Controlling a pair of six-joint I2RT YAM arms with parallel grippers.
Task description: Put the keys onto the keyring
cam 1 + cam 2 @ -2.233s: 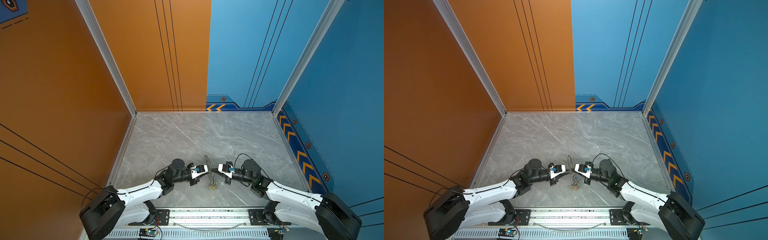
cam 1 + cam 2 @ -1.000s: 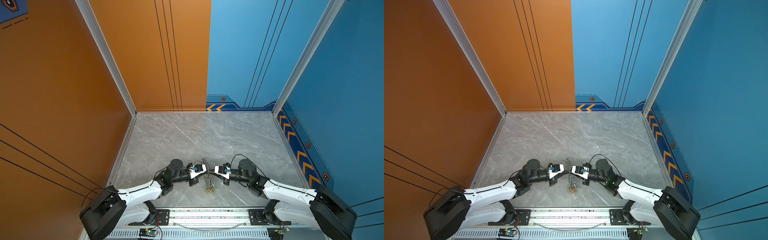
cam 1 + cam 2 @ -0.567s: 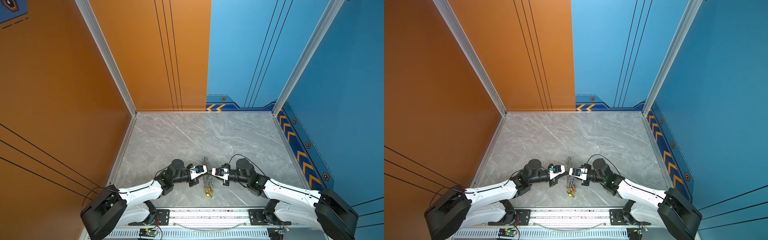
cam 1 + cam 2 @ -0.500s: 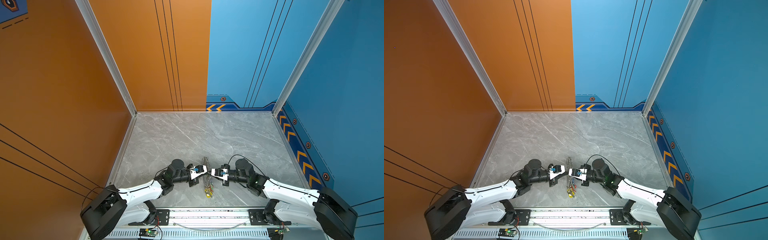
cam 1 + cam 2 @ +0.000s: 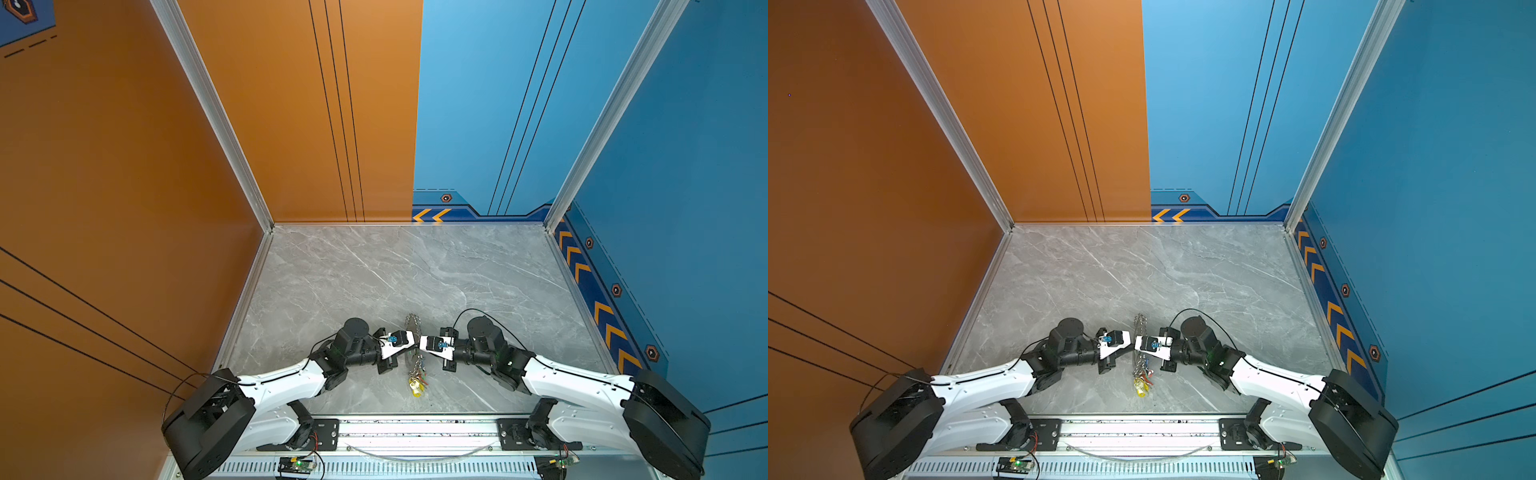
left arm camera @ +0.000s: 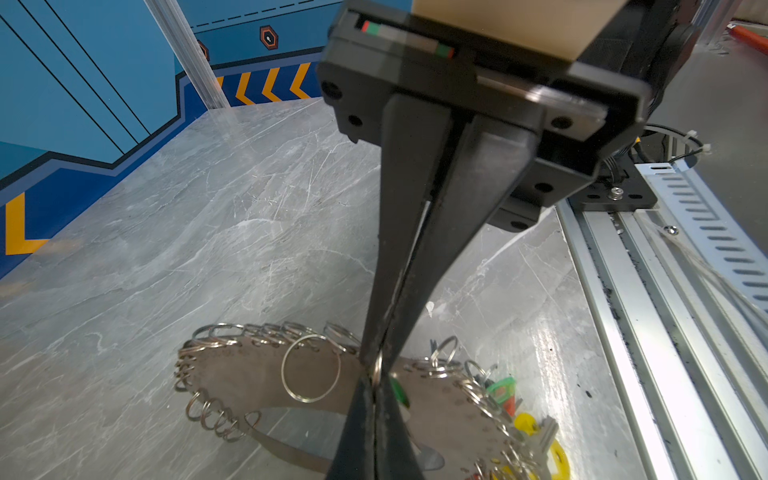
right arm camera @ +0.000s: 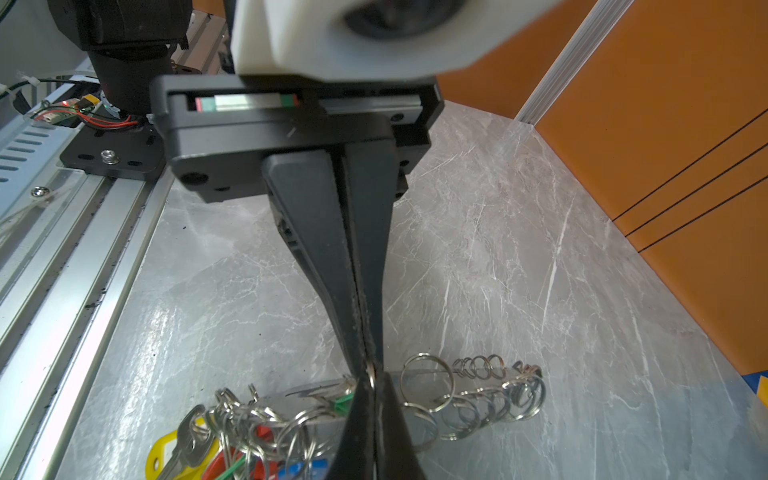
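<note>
Grippers meet tip to tip above the grey marble table [image 5: 374,270], close to the front rail [image 5: 415,428].

- Left gripper [image 5: 412,344]: in both top views it reaches in from the left. The right wrist view shows its jaws pressed together, with no gap down to the tips [image 7: 365,361].
- Right gripper [image 5: 420,344]: it comes in from the opposite side. The left wrist view shows its jaws also pressed together [image 6: 376,357].
- Small silver ring [image 6: 377,369]: we see it edge-on exactly where the two sets of tips meet. We cannot tell which pair pinches it, or whether both do.
- Keyring [image 5: 412,322]: in both top views it reads as a thin, chain-like line passing between the two tips, from the table's middle toward the rail. The left wrist view shows its tan plate [image 6: 245,374] face-on, edged with silver rings. We cannot tell whether it rests on the table.
- Larger loose-looking ring [image 6: 309,400]: it lies against the plate, just beside the tips.
- Keys [image 5: 415,386]: they are bunched at the rail end of the keyring. Yellow [image 7: 166,451], red [image 7: 216,467], blue [image 7: 299,467] and green [image 6: 500,386] tags are visible among the rings.
</note>
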